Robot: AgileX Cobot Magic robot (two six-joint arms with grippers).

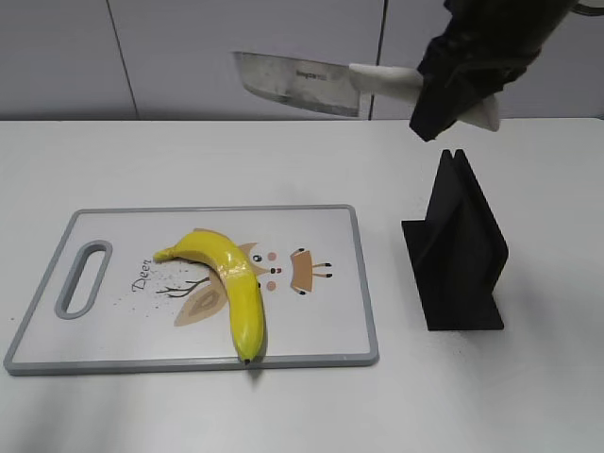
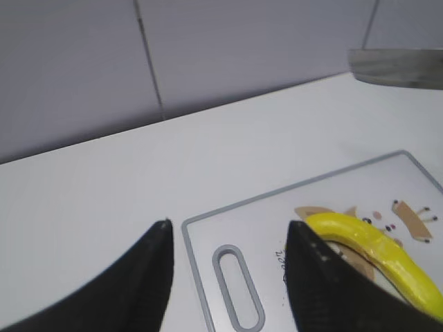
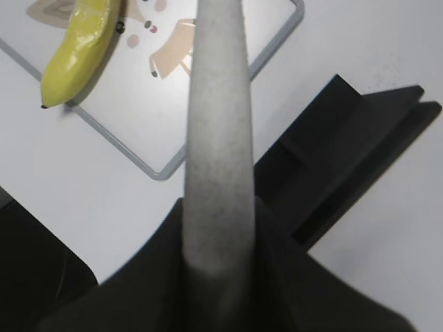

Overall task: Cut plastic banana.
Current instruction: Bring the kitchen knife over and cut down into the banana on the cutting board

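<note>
A yellow plastic banana (image 1: 226,283) lies on a white cutting board (image 1: 113,330) with a grey rim. It also shows in the left wrist view (image 2: 377,259) and the right wrist view (image 3: 79,45). My right gripper (image 1: 453,90) is shut on the white handle of a cleaver (image 1: 297,83), held high above the table with the blade pointing left. The handle runs up the middle of the right wrist view (image 3: 216,138). My left gripper (image 2: 228,238) is open and empty above the board's handle-slot end (image 2: 235,287). It is out of the exterior view.
A black knife stand (image 1: 458,250) stands on the white table right of the board, below my right gripper; it also shows in the right wrist view (image 3: 346,145). A grey panelled wall runs behind the table.
</note>
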